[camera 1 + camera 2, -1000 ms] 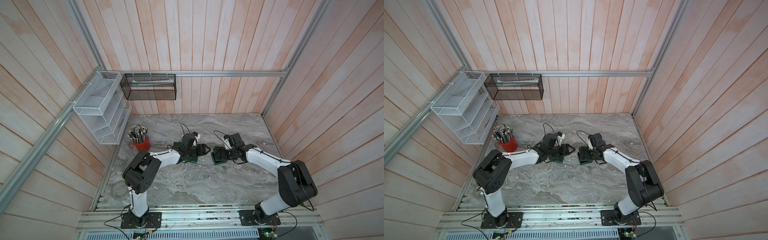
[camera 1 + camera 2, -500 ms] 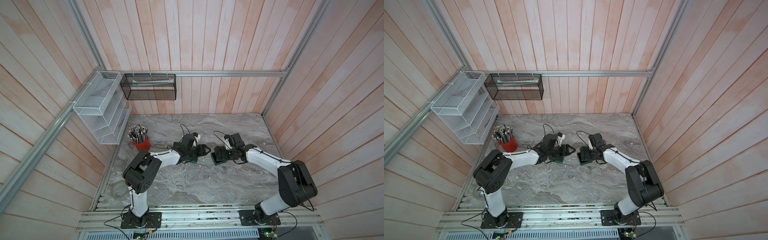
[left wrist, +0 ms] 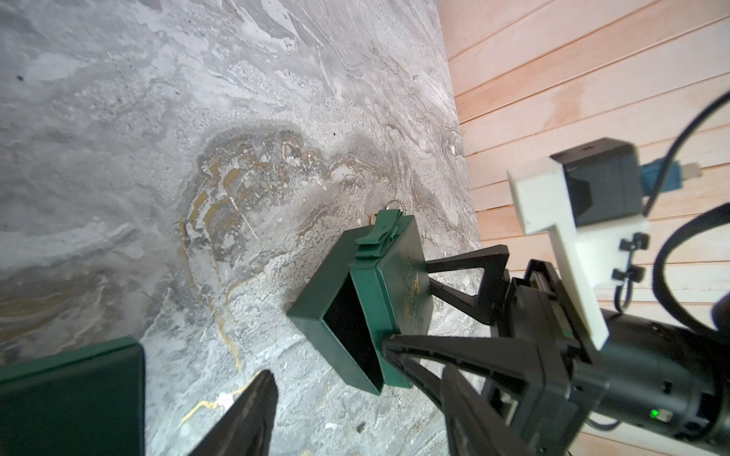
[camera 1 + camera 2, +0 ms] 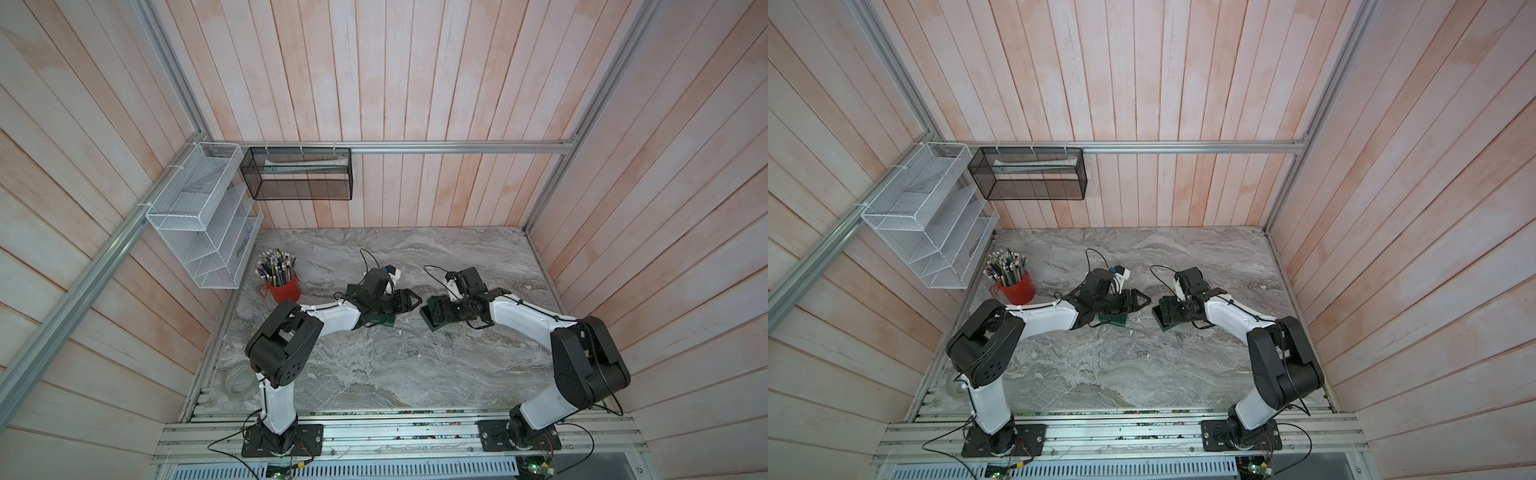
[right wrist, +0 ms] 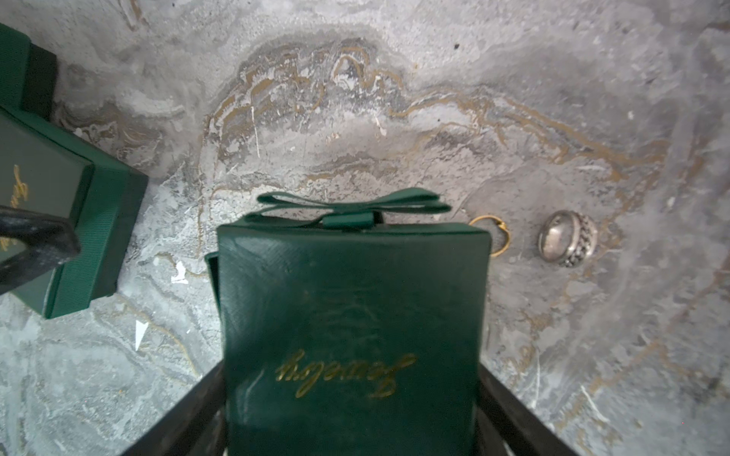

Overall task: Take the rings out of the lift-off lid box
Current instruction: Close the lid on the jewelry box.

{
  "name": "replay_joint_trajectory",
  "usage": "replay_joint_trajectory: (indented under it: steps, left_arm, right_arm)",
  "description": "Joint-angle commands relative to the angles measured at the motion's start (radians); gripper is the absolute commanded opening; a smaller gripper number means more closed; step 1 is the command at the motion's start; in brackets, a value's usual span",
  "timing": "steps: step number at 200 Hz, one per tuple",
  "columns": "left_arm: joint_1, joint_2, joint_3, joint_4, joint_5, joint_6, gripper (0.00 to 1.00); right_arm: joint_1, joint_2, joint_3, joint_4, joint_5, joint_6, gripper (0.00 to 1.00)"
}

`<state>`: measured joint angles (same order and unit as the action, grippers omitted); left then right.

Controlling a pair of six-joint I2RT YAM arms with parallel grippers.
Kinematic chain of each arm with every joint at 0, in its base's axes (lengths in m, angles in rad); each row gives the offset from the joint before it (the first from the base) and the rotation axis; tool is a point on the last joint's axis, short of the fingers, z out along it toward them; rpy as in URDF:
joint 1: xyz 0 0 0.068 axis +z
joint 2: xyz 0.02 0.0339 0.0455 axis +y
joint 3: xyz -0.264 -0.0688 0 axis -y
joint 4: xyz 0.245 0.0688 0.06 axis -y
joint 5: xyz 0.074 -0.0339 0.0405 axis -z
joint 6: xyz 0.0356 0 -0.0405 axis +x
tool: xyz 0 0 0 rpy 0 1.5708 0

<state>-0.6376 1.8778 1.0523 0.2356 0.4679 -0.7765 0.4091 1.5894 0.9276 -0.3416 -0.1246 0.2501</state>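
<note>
The right tool grips the bowed box, one black finger pressed to each side, with the gold script on top and the bow at the end away from the wrist. In the left wrist view this box is tipped so that its open mouth faces the other box, and only a dark lining shows inside. Both rings are out on the grey surface. A thin gold ring lies at the bowed box's bow-end corner, on the side away from the other box, and is partly hidden by that corner. A broad silver ring lies just beyond the gold one, clear of the bowed box. The other box, also green with gold script and a ribbed band, sits on the surface near the bowed box, not touching it. The left tool stands open above the other box with nothing between its fingers; whether a finger touches that box I cannot tell. A small white scrap lies on the surface between the two boxes. Well apart from the bowed box, past the other box, a red cup stands packed with pens. On the walls beyond the cup hang a white wire rack and a black mesh basket. The basket holds a long pale item; the rack's contents are too unclear to name.
</note>
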Motion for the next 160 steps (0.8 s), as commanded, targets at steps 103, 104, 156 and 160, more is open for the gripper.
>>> replay_joint_trajectory:
  steps: [103,104,156,160]
  left_arm:
    - [0.003,-0.041,-0.054,0.027,-0.004,-0.006,0.68]
    - [0.003,-0.042,-0.055,0.027,-0.004,-0.006,0.68]
    - [0.006,-0.059,-0.068,0.030,-0.008,-0.009,0.68]
    - [0.006,-0.059,-0.069,0.031,-0.008,-0.009,0.68]
  right_arm:
    - [0.039,0.029,0.084,-0.065,0.033,-0.110,0.88]
    - [0.040,0.029,0.083,-0.065,0.034,-0.111,0.88]
    - [0.050,0.057,0.108,-0.089,0.071,-0.123,0.89]
    - [0.050,0.058,0.107,-0.089,0.068,-0.124,0.89]
